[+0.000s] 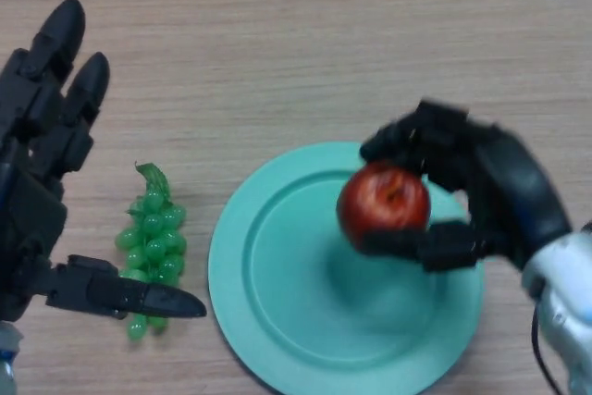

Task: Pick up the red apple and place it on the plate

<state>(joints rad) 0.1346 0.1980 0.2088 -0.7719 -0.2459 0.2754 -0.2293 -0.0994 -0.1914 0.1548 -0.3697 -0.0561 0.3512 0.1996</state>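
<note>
One apple, over the plate

Right hand (481, 201) has its fingers wrapped round the red apple (384, 203), over the teal plate (277, 321); left hand (37, 182) is spread loose beside some green grapes (153, 242); wooden table (296, 34) underneath.

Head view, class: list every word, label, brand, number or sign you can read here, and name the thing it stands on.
None: no readable text appears on the red apple, the plate, the green grapes, the table, the left hand or the right hand.
</note>
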